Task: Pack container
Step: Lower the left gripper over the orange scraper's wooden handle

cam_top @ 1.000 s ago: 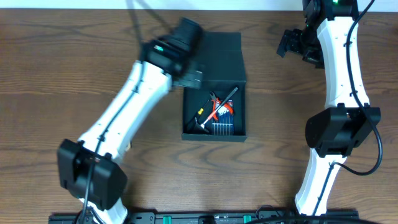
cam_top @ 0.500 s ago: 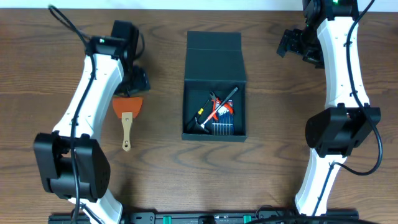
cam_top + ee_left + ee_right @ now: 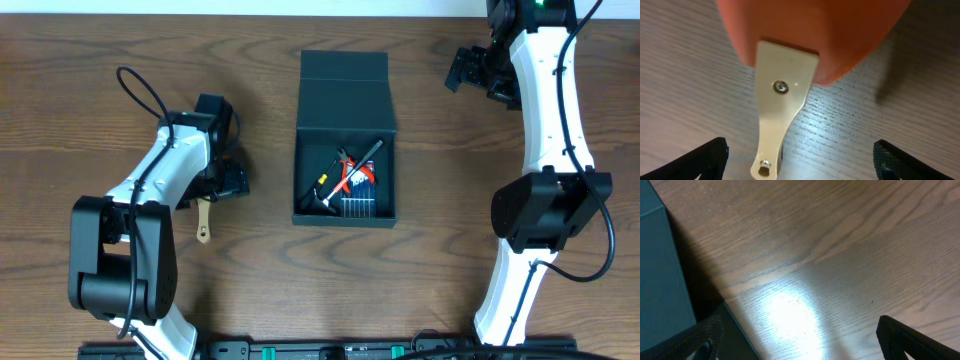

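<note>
The dark teal container [image 3: 345, 95] stands open at the table's middle with its flap lid folded back; inside lie several small hand tools [image 3: 345, 180]. A scraper with an orange blade and pale wooden handle [image 3: 782, 95] lies on the table left of the container; in the overhead view only its handle end [image 3: 204, 222] shows under my left arm. My left gripper [image 3: 800, 160] is open just above it, one finger on each side of the handle. My right gripper [image 3: 800, 337] is open and empty over bare table at the far right, beside the container's edge [image 3: 660, 265].
The wooden table [image 3: 450, 230] runs around the container. My right arm [image 3: 545, 110] stands along the right side. A black rail [image 3: 330, 350] runs along the front edge.
My left arm swung from over the container's lid to the left and came down over the scraper, which it now mostly covers. The right arm has not moved.
</note>
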